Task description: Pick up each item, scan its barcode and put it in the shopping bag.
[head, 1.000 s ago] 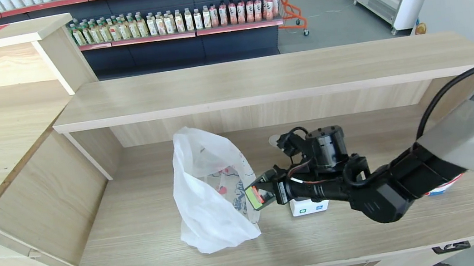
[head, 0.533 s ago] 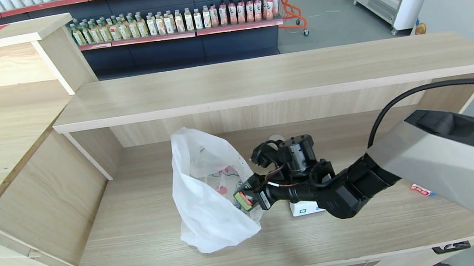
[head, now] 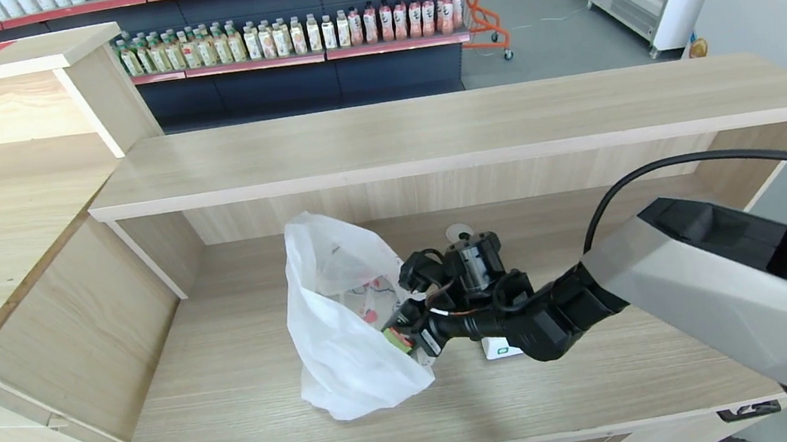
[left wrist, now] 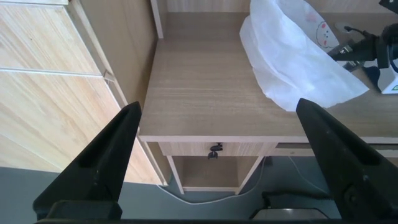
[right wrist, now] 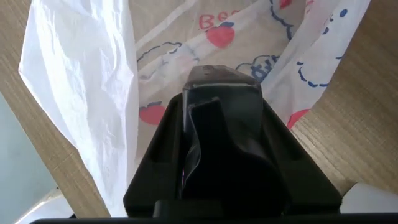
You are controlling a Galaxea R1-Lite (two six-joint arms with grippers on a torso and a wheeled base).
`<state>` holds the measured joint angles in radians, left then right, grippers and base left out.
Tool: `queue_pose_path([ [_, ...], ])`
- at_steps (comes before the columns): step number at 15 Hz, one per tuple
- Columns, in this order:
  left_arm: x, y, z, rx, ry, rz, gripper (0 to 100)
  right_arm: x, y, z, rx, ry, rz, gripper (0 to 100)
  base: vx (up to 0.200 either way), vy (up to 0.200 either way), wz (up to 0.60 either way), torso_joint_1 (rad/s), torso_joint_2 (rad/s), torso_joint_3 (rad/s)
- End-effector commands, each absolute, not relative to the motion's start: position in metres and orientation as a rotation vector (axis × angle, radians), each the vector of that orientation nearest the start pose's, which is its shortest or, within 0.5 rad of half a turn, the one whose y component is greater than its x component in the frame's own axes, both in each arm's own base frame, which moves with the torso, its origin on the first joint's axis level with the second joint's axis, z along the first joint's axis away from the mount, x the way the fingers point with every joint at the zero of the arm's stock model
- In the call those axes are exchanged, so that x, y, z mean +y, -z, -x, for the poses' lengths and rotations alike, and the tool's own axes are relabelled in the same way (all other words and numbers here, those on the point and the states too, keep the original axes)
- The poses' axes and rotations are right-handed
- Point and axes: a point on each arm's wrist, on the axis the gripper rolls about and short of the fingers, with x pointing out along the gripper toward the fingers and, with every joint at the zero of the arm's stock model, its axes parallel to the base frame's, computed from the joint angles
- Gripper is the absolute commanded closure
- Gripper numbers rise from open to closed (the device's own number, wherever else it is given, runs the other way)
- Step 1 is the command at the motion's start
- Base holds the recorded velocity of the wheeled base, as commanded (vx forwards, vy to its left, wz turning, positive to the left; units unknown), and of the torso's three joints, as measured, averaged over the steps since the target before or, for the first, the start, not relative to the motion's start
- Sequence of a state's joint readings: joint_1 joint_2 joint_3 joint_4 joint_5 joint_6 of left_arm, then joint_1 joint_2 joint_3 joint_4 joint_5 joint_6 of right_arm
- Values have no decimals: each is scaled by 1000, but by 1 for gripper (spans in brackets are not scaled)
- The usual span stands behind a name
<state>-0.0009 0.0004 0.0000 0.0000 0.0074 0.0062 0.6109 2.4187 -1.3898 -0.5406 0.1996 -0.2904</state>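
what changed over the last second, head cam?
The right gripper, still shut on the small packet, moved to the robot's left over the counter and now holds the packet in the mouth of the shopping bag. Nothing was let go. The bag and the white box on the counter stayed put.

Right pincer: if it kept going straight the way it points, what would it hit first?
Probably the inside of the white shopping bag: the right pincer, shut on a small packet, points into its open mouth. Depth there is hard to judge.
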Motion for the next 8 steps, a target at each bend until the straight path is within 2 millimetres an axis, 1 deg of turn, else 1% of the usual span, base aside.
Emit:
queue_pose_path([
  [1, 0, -75, 23, 0, -8, -6, 0, 271, -41, -383, 377, -856, 379, 100, 0, 0, 0, 0, 0, 0],
  [2, 0, -75, 23, 0, -6, -6, 0, 271, -45, -383, 373, -857, 379, 100, 0, 0, 0, 0, 0, 0],
  [4, 0, -75, 23, 0, -6, -6, 0, 265, -62, -375, 434, -868, 398, 100, 0, 0, 0, 0, 0, 0],
  [5, 0, -75, 23, 0, -6, -8, 0, 267, -66, -377, 429, -867, 391, 100, 0, 0, 0, 0, 0, 0],
  [6, 0, -75, 23, 0, -6, -8, 0, 271, -68, -381, 413, -866, 377, 100, 0, 0, 0, 0, 0, 0],
  [8, 0, -75, 23, 0, -8, -8, 0, 288, -72, -384, 371, -867, 293, 100, 0, 0, 0, 0, 0, 0],
])
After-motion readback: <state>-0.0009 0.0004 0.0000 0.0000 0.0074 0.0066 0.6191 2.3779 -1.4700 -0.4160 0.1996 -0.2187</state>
